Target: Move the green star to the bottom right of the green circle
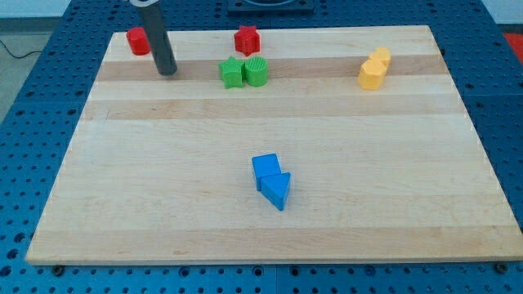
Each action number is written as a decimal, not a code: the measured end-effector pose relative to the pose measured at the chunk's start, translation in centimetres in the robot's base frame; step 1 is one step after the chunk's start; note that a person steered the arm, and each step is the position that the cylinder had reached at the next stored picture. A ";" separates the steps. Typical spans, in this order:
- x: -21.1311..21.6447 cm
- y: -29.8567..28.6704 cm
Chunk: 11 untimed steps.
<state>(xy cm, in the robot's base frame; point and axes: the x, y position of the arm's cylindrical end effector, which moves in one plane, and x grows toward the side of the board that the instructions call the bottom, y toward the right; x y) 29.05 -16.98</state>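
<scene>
my tip: the rod ends in a plain dark point with no jaws to open, close or hold; it rests on the board near the view's top left, touching no block
red cylinder: just up and to the view's left of my tip, near enough that a backward swing could clip it
green star: to the view's right of my tip, roughly level with it, and pressed against the left side of the green circle
green circle: directly right of the star, seemingly in contact with it
main risk: a straight push from my tip's present side would likely drive the star into the circle and carry both along, so the reference block shifts and the goal spot shifts with it
second risk: the star's points may catch and spin it off line
safer line, as I judge it: bring the star down toward the view's bottom first, then right, passing under the circle
red star: above the green pair, at risk if I circle over the top
yellow blocks: well apart at the view's right
blue blocks: well below, clear of the route
</scene>
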 end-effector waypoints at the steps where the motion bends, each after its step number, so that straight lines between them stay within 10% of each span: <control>1: -1.0 2.4; 5: 2.9 11.7; 11: 8.4 6.0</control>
